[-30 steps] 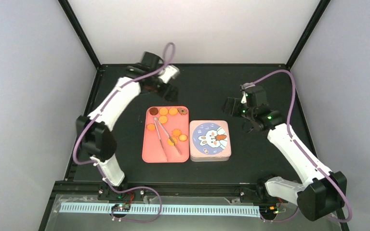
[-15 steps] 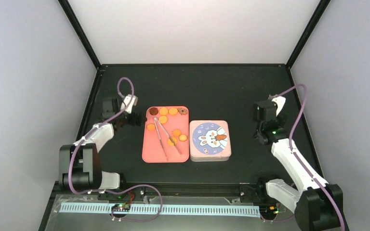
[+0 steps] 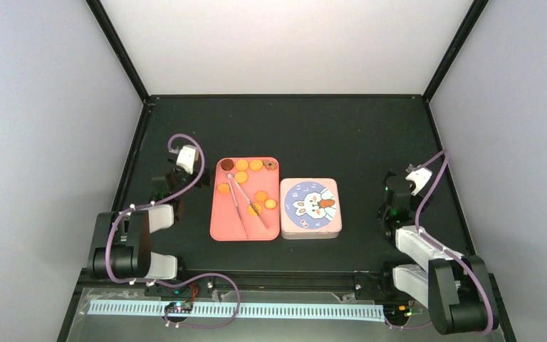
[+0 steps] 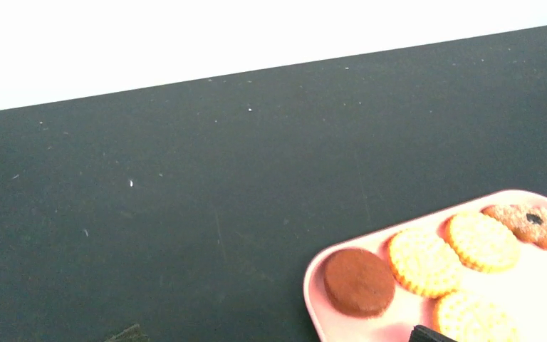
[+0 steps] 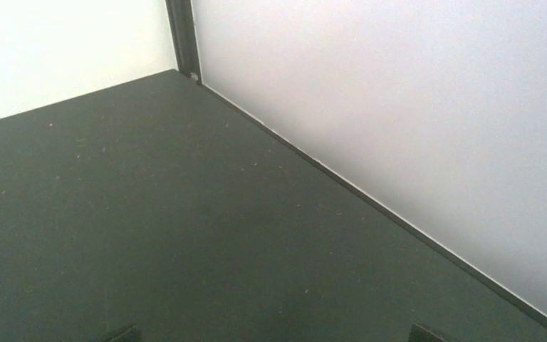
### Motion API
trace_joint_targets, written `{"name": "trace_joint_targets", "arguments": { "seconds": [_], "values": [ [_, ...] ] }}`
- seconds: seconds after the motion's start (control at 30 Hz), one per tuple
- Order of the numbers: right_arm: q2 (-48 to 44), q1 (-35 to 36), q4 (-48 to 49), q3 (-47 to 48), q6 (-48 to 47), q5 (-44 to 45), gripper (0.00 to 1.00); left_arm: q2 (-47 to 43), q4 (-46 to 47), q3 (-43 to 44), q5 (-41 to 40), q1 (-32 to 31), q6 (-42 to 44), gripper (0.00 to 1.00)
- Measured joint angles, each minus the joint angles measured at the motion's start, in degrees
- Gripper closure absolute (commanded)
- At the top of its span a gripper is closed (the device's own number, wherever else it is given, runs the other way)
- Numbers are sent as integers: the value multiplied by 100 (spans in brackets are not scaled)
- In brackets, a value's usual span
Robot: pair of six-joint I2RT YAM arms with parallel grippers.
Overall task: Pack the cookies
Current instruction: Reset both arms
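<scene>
The left pincer (image 4: 276,335) sits low over the black tabletop (image 4: 185,214), fingers spread wide and holding nothing; the right pincer (image 5: 271,333) is likewise spread and empty. Just ahead and to the right of the left pincer is a pink tray (image 3: 224,222). The cookies (image 4: 423,261) lie on it: one dark brown, several orange, one flower-shaped at the far edge, more mid-tray around metal tongs (image 3: 238,206). Beyond the tray, well left of the right pincer, lies a closed tin (image 3: 310,207) with a rabbit lid. Ahead of the right pincer stands the side wall (image 5: 399,107).
</scene>
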Motion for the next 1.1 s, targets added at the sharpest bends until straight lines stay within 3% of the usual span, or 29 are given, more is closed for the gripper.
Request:
{"name": "trace_joint_targets", "arguments": {
  "seconds": [0.13,0.27,0.43,1.1],
  "values": [
    [461,-109,1202,-284,-155,-225,0,72,1528,-957,-234,-133,-2,1],
    [1104,-116,2398,-315,-529,-715,0,92,1508,-997,-468,-208,-15,1],
    [1952,-87,3499,-308,-1274,-2028,0,94,1821,-820,-656,-225,-15,1],
    [2037,-267,3523,-52,-1506,-3023,0,90,1714,-772,-804,-225,-33,1]
  ]
}}
